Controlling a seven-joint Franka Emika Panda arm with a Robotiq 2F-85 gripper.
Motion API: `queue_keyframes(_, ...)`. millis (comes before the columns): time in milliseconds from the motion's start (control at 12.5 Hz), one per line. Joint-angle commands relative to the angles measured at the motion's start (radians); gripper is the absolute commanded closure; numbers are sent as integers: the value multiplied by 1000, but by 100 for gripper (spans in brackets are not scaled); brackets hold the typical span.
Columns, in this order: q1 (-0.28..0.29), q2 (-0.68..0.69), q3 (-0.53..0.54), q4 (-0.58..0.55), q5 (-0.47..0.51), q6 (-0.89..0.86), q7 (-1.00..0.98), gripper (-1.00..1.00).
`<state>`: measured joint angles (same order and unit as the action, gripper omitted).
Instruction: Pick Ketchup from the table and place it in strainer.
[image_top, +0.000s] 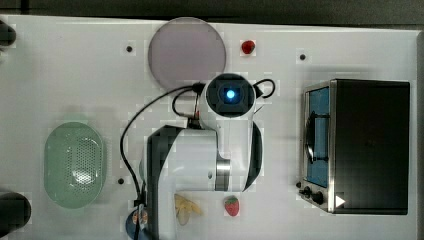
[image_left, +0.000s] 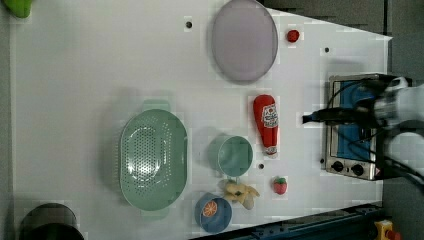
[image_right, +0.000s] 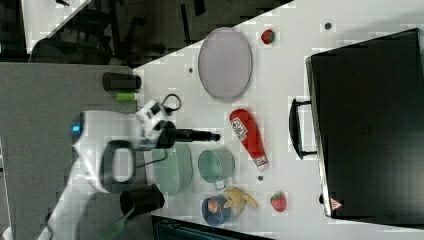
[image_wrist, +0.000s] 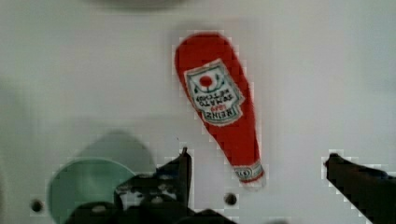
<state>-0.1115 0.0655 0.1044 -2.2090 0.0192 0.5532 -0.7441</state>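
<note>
Hovering: the gripper (image_wrist: 257, 168) hangs above the table (image_left: 75, 75) with its jaws spread wide and nothing between them; in the wrist view the two fingers flank the cap end of the Ketchup (image_wrist: 217, 105).
Ketchup place: lying flat on its side in the middle of the table, label up, between the grey-lilac plate (image_left: 244, 40) and the teal bowl (image_left: 231, 156), with the toaster oven (image_left: 350, 130) on its other side, apart from all three.
Ketchup handling: judged light and fairly stiff, a smooth plastic bottle that could slip or roll; it tapers, so the narrow neck offers little to pinch.
Hold: best across the broad labelled belly, jaws square to its long axis, closing on the two side walls.
Risk: a grip near the cap may let the heavier end swing down.
Strainer: the strainer (image_left: 152, 160) sits empty beyond the teal bowl, towards the table's far edge from the oven.
</note>
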Motion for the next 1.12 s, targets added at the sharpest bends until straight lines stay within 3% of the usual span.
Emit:
queue_keyframes(80,6,30,-5,-35,6,154,-223,-100)
queue_keyframes(480,27,162,-4,-122,-9,415,-223,-100)
queue_keyframes(960,27,307,-12,-161,-9,611,-223,-100)
queue_keyframes(1040,27,321,-11,-164,-9,633,-223,-93)
queue_keyframes(1120,27,326,-9,-166,-9,637,-223,-69)
